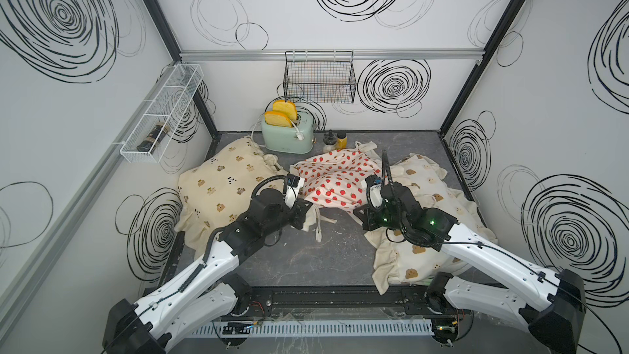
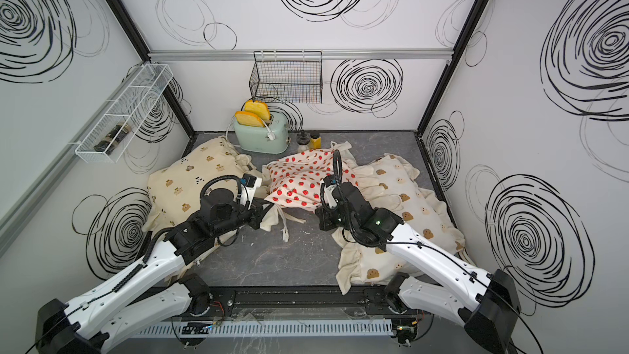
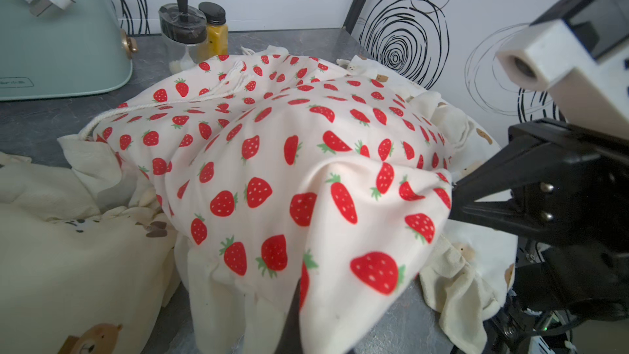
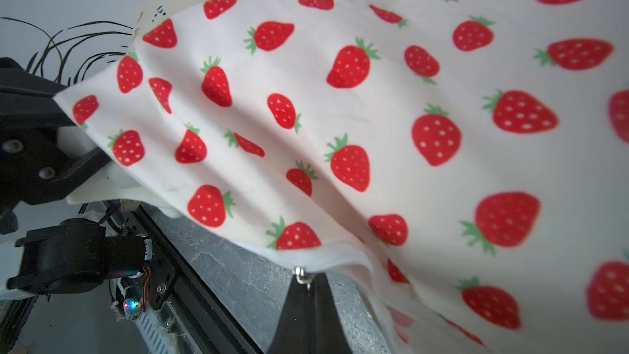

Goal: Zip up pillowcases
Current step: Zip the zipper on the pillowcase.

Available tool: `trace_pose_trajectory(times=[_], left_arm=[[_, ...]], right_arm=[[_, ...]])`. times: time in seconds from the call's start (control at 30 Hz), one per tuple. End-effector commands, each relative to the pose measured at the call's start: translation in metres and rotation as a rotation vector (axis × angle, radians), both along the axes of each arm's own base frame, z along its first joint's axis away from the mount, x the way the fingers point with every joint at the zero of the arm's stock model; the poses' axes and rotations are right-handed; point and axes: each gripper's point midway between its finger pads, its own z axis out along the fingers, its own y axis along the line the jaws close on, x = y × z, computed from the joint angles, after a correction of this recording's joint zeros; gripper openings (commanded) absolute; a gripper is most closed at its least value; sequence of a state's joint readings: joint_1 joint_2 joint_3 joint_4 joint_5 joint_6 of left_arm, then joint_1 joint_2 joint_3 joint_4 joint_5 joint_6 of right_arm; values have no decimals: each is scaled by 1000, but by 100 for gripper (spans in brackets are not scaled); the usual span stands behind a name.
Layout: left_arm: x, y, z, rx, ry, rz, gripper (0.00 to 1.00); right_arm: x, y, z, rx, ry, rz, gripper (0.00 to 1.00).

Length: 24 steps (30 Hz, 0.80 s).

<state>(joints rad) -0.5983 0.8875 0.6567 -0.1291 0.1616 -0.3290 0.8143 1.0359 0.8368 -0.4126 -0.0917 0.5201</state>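
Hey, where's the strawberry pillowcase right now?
In both top views the strawberry pillowcase sits centrally, between the bear-and-panda pillowcase on the left and the bear-face pillowcase on the right.

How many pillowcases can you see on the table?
3. The bear-and-panda pillowcase lies at the left, the strawberry pillowcase in the middle, the brown-bear pillowcase at the right. I see no others, though cloth could hide one.

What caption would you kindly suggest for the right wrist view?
Right pincer pinches the zipper pull on the strawberry pillowcase; left pincer holds its corner.
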Motion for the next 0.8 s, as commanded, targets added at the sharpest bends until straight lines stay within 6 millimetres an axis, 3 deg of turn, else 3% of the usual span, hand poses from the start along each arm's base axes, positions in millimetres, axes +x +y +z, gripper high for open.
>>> trace_pose_trajectory(times=[0.0,0.3,0.77], left_arm=[[8,10,14,-57,-16,61,0],[22,31,10,-91,12,156,0],[43,53,44,-238,-26,227,0]], right_arm=[[-9,-17,-7,-35,48,-18,0],[-11,-50,-12,-50,91,-83,0],[11,-98,6,-42,60,-233,0]])
